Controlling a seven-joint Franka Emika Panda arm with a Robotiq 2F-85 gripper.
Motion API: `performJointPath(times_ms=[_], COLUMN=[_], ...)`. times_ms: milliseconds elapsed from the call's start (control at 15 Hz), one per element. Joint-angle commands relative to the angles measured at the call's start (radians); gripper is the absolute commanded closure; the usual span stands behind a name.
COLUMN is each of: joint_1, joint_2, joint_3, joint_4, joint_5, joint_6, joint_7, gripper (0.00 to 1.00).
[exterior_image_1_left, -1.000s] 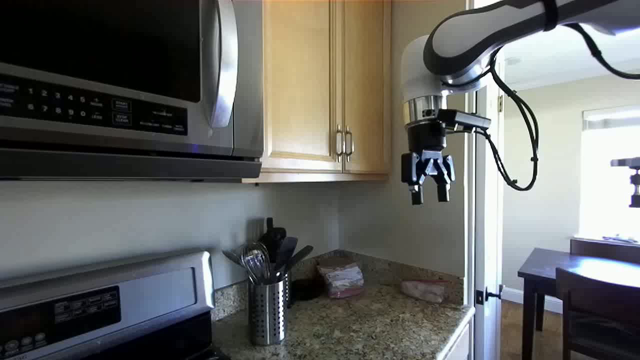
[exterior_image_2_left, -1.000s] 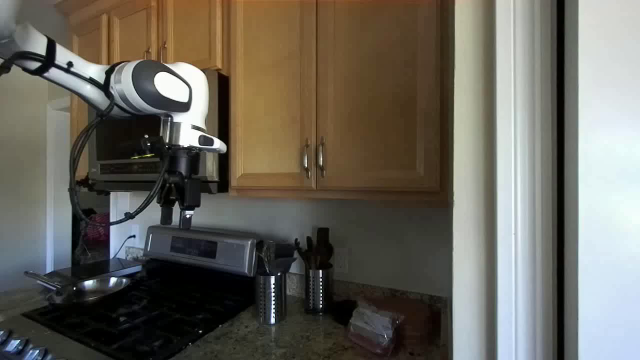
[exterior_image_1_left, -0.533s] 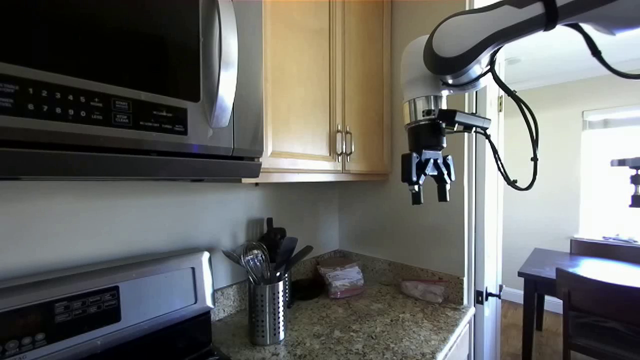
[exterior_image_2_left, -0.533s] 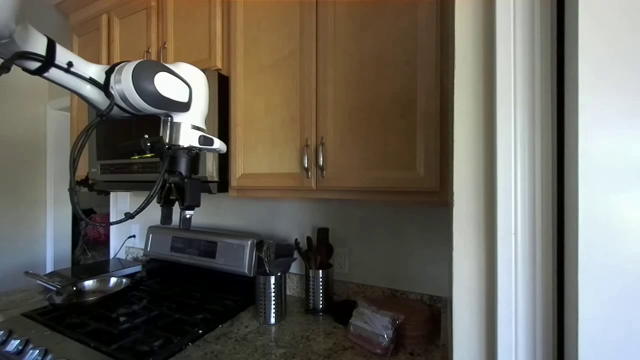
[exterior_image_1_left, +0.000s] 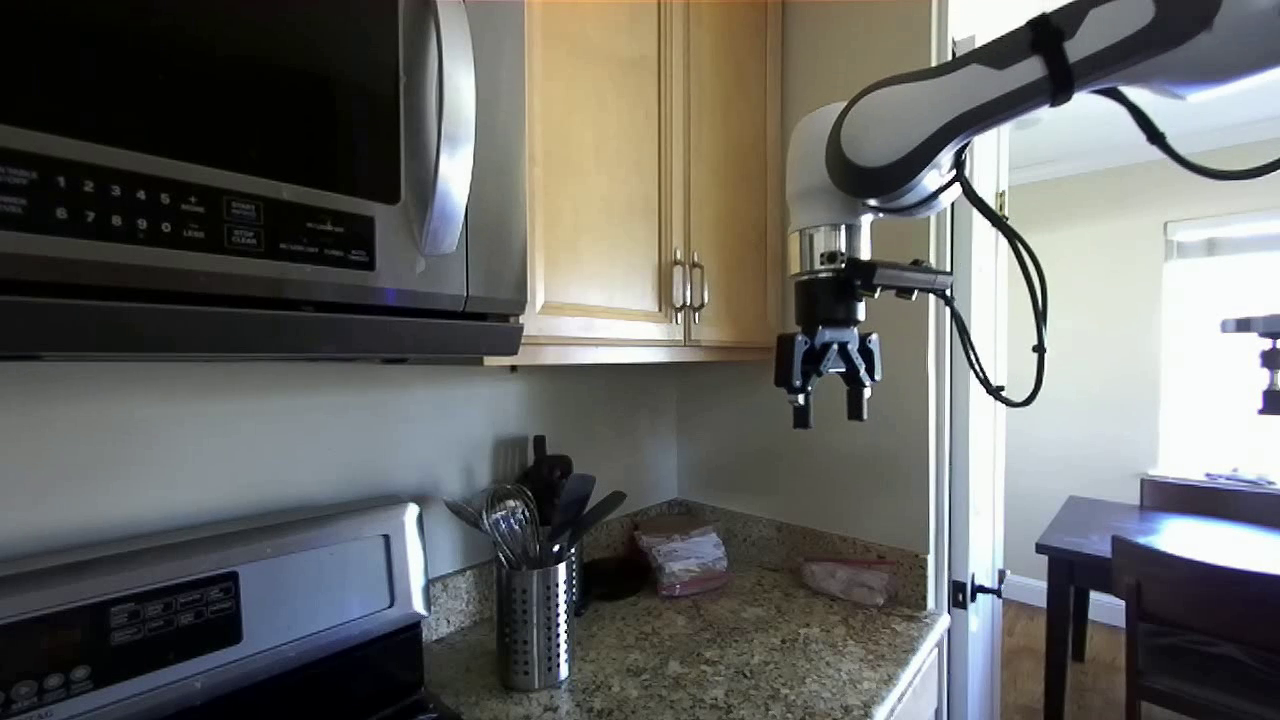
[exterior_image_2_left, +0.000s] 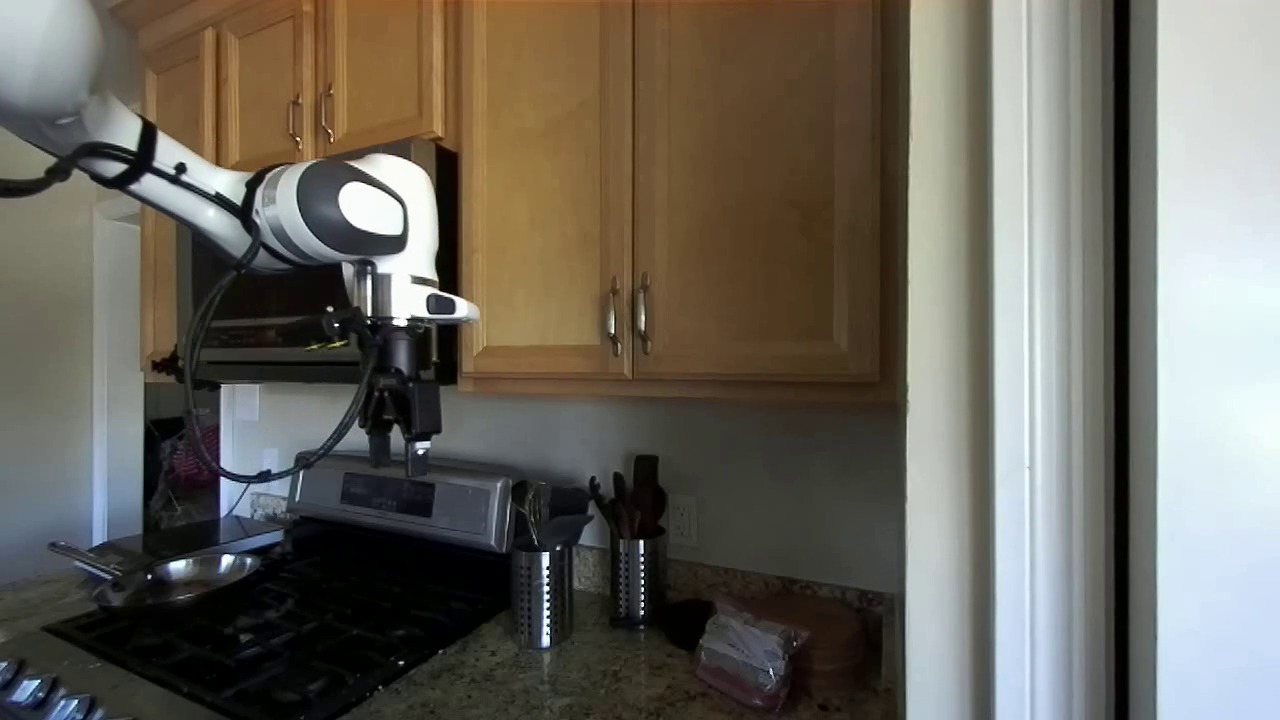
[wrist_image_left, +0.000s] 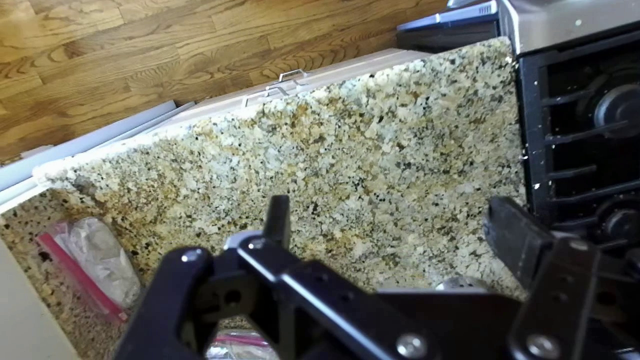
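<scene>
In an exterior view, the gripper (exterior_image_1_left: 830, 411) hangs empty, fingers (exterior_image_1_left: 857, 405) apart, higher than a plastic bag (exterior_image_1_left: 845, 583) on the counter (exterior_image_1_left: 740, 650). In an exterior view, a utensil holder (exterior_image_2_left: 543, 600) stands right of it. In the wrist view, the bag lies left, probably light, soft, slippery, perhaps best held at its red zip edge (wrist_image_left: 82, 277).

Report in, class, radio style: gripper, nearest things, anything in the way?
Gripper open, nothing held, above granite counter. Red-sealed plastic bag lying there, not touched. Possible obstacle lower down: steel utensil canister, standing upright.
</scene>
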Motion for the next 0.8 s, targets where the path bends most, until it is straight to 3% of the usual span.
performJointPath(times_ms=[0,467,733], joint_1=[-0.025,-0.031,-0.027], joint_2=[0.078,0.130,0.120], joint_3=[-0.025,-0.064,-0.058], joint_4=[0.022,0.087,0.071], joint_5=[-0.038,-0.064,-0.053], joint_6=[0.116,0.339,0.302], joint_7=[-0.017,-0.089,-0.069], gripper=[0.00,0.00,0.00])
